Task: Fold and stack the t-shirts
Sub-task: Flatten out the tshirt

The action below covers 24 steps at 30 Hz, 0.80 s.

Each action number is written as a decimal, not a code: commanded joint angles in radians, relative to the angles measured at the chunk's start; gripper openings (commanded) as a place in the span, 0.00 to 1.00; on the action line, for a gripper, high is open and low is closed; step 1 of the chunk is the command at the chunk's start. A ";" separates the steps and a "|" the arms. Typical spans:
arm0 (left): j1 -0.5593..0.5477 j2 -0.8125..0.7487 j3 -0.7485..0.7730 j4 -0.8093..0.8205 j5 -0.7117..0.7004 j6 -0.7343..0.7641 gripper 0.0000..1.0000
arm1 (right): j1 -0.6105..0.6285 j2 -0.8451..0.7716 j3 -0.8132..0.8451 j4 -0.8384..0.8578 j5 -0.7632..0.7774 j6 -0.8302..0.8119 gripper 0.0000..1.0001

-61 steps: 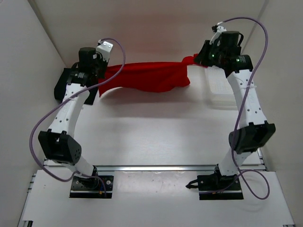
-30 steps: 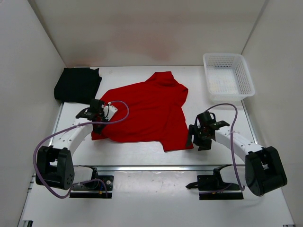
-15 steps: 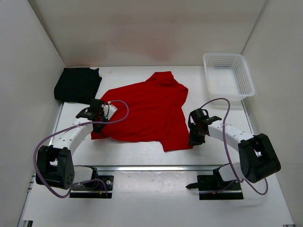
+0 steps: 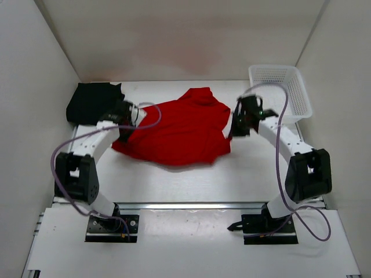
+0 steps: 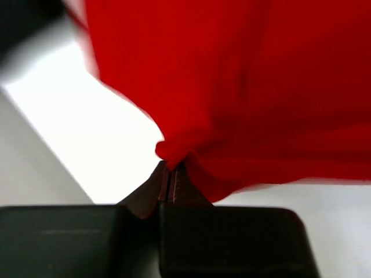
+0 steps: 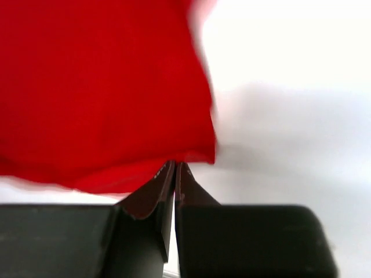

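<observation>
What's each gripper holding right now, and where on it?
Both hold the red t-shirt. The left gripper pinches a bunched bit of its left edge, and the right gripper pinches a corner on its right edge.

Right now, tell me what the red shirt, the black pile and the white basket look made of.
Red t-shirt: soft matte cloth, it drapes and bunches.
Black pile: matte dark fabric, probably cloth; weave unreadable.
White basket: rigid plastic mesh by its look, open grid walls.

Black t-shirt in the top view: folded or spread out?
Folded. The black t-shirt lies as a compact rectangular block in the far-left corner, with no sleeves spread.
</observation>
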 commanded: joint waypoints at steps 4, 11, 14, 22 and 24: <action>-0.002 0.209 0.743 0.090 -0.093 -0.109 0.00 | -0.098 0.046 0.653 -0.069 0.145 -0.166 0.00; -0.015 0.086 0.750 0.199 -0.010 -0.069 0.00 | -0.004 -0.273 0.394 -0.083 0.425 -0.127 0.00; -0.015 -0.018 0.520 0.173 0.008 -0.049 0.00 | 0.010 -0.408 0.191 -0.195 0.409 -0.024 0.00; -0.011 -0.262 -0.112 0.007 0.042 -0.012 0.00 | 0.138 -0.582 -0.165 -0.385 0.250 0.214 0.00; -0.001 -0.273 -0.194 -0.011 0.052 -0.015 0.00 | 0.169 -0.595 -0.191 -0.396 0.221 0.237 0.00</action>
